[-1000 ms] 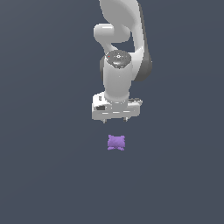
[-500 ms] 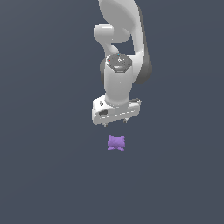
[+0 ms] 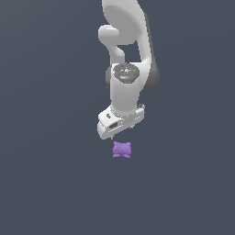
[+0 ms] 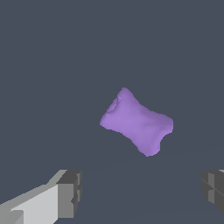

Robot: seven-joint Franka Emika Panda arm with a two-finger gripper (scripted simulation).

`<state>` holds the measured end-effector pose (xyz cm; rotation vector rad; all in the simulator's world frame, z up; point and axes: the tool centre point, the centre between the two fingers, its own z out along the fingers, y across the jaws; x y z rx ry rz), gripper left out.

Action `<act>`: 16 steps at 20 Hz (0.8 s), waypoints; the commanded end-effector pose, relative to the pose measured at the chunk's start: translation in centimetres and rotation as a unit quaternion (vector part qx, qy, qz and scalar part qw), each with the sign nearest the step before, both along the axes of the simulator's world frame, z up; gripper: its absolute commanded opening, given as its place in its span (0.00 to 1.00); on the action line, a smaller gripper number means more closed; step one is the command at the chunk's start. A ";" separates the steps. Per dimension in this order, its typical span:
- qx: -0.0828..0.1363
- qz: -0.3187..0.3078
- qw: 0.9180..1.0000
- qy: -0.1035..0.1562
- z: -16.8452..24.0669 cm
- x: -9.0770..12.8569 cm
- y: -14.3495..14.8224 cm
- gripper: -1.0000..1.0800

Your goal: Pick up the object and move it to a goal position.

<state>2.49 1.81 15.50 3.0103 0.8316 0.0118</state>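
The object point(image 3: 122, 149) is a small light-purple lumpy thing with two pointed corners, lying on the dark grey floor. My white gripper point(image 3: 120, 133) hangs just above and slightly behind it in the exterior view, its hand turned at an angle. In the wrist view the object point(image 4: 136, 121) lies ahead of the fingertips point(image 4: 70, 193), which stand far apart with nothing between them. The gripper point(image 4: 142, 189) is open and does not touch the object.
A plain dark grey floor point(image 3: 50, 183) surrounds the object on all sides. The white arm point(image 3: 126, 55) rises behind the gripper toward the top of the exterior view.
The hand has turned about its vertical axis and come down a little closer to the object. The object has not moved.
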 end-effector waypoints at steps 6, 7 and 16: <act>-0.001 0.105 0.994 0.004 -0.9 0.8 0.1 0.96; -0.001 0.118 0.993 0.004 -1.1 0.9 0.2 0.96; -0.001 0.240 0.971 0.008 -2.1 1.8 0.3 0.96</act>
